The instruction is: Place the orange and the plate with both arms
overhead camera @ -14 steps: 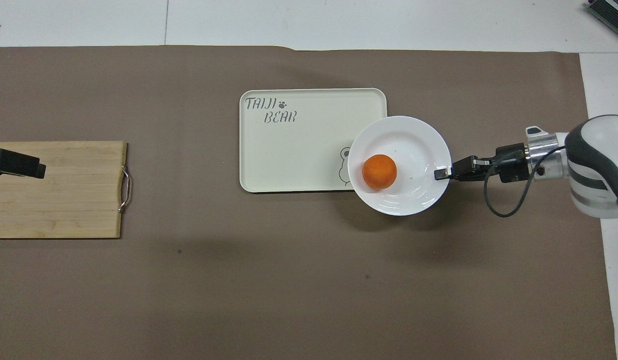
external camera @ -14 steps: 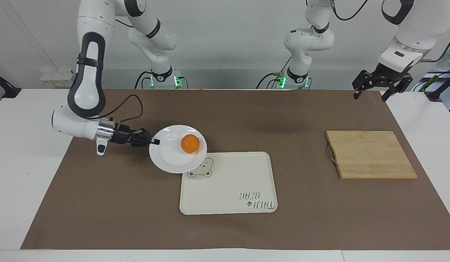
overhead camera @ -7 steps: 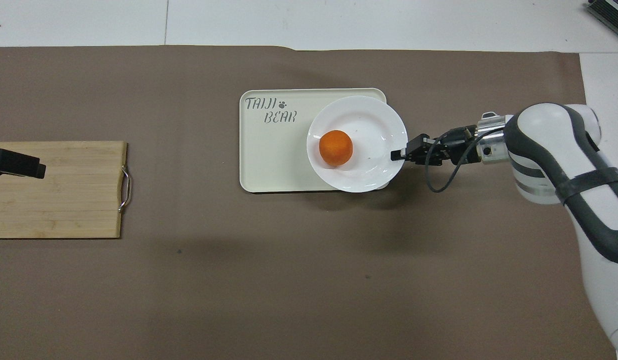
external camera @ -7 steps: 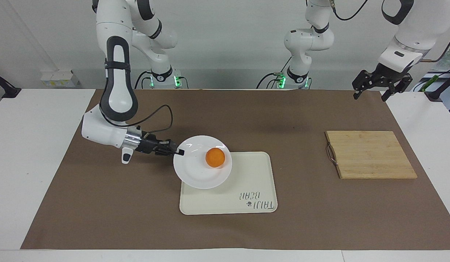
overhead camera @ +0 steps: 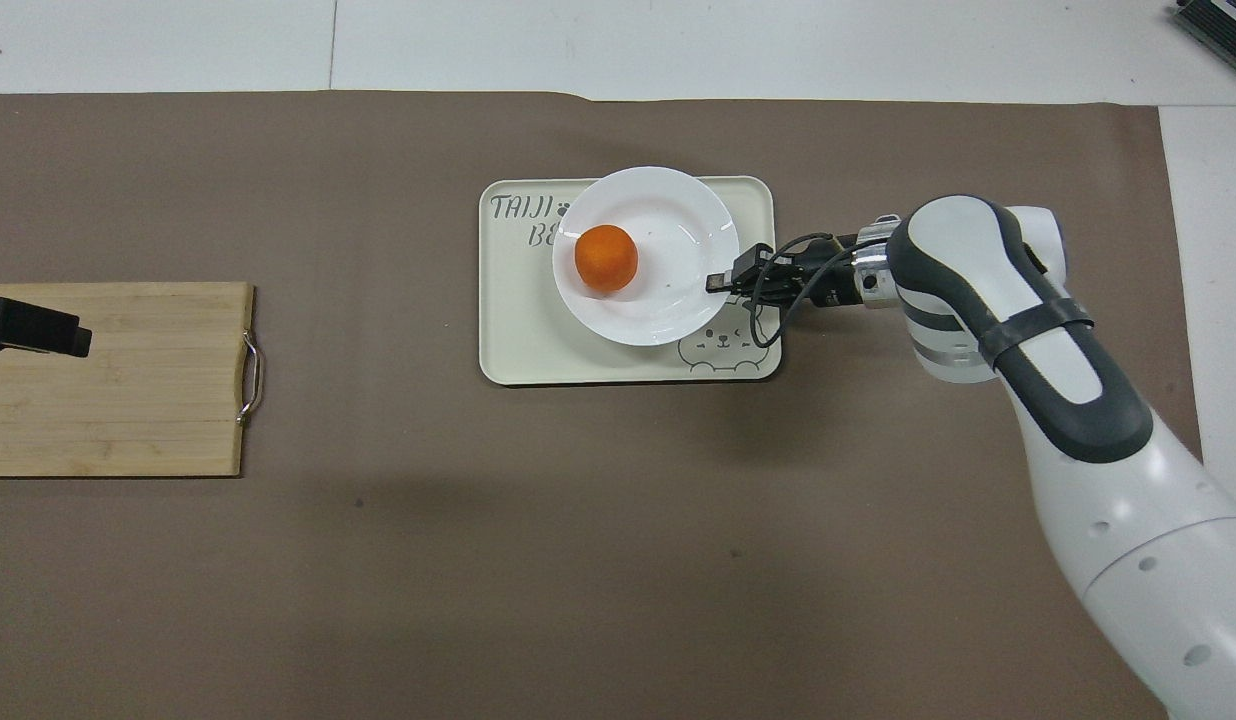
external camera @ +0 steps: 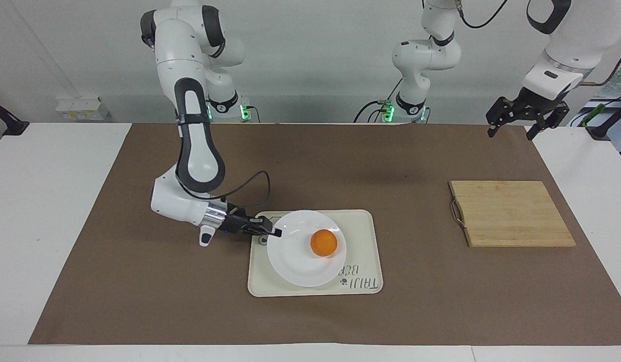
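facing view shows the right gripper [external camera: 274,233] clamped on the rim of the plate [external camera: 295,261], at the plate's edge toward the right arm's end of the table. the plate is over the tray [external camera: 363,226], covering most of its middle; whether it rests on the tray or is held just above it cannot be told. the orange [external camera: 323,243] sits on the plate, off centre, toward the left arm's end. on the tray, the bear drawing [overhead camera: 723,350] shows at the corner nearer the robots, just beside the plate and under the gripper's cable, and the lettering is partly covered by the plate.

overhead, the right gripper [overhead camera: 723,281] meets the plate [overhead camera: 668,300] at its rim, with the orange [overhead camera: 606,258] on the half of the plate away from the fingers. the tray [overhead camera: 508,340] lies on the brown mat [overhead camera: 578,550].

the wooden cutting board [external camera: 511,213] lies well apart from the tray, toward the left arm's end. the left gripper [external camera: 526,123] waits up in the air above the board, its fingers spread apart and holding nothing.
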